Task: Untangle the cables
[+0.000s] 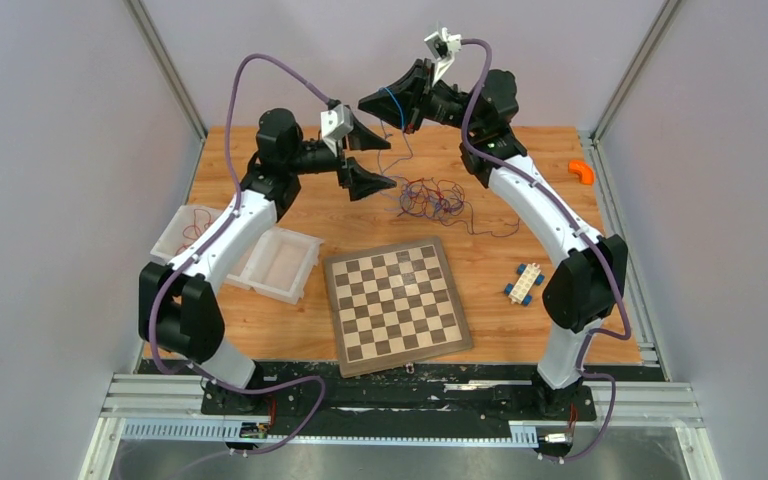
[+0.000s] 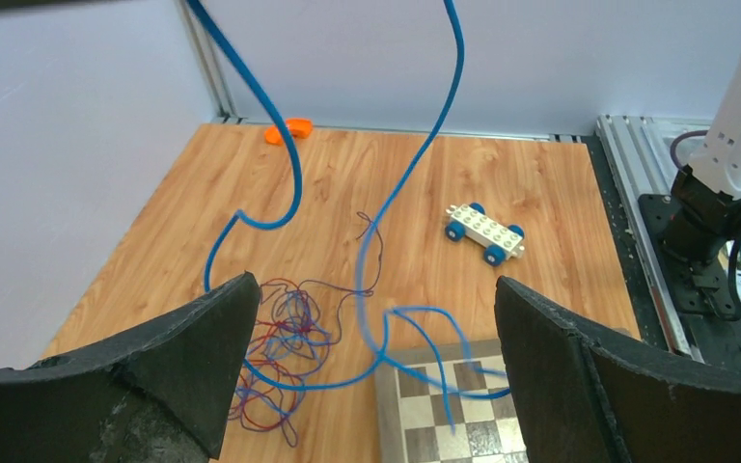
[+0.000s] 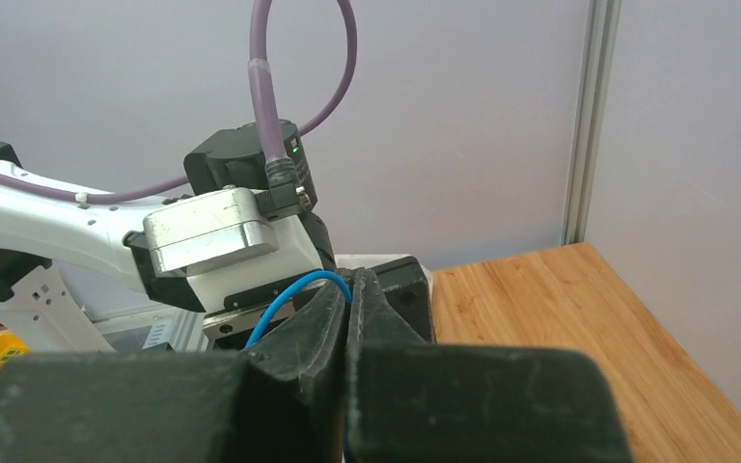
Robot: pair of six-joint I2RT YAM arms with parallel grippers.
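A tangle of thin red, blue and dark purple cables (image 1: 432, 196) lies on the wood behind the chessboard; it also shows in the left wrist view (image 2: 285, 333). My right gripper (image 1: 375, 104) is raised high at the back and shut on a blue cable (image 1: 392, 103), which loops out of its jaws (image 3: 294, 293). The blue cable (image 2: 434, 125) hangs down in front of my left wrist camera toward the tangle. My left gripper (image 1: 382, 163) is open and empty, hovering just left of the tangle, below the right gripper.
A chessboard (image 1: 396, 303) lies in the middle. Two white trays (image 1: 280, 264) stand at the left, one holding red cable (image 1: 192, 226). A white-and-blue toy car (image 1: 524, 283) sits at the right, an orange piece (image 1: 582, 171) at the back right corner.
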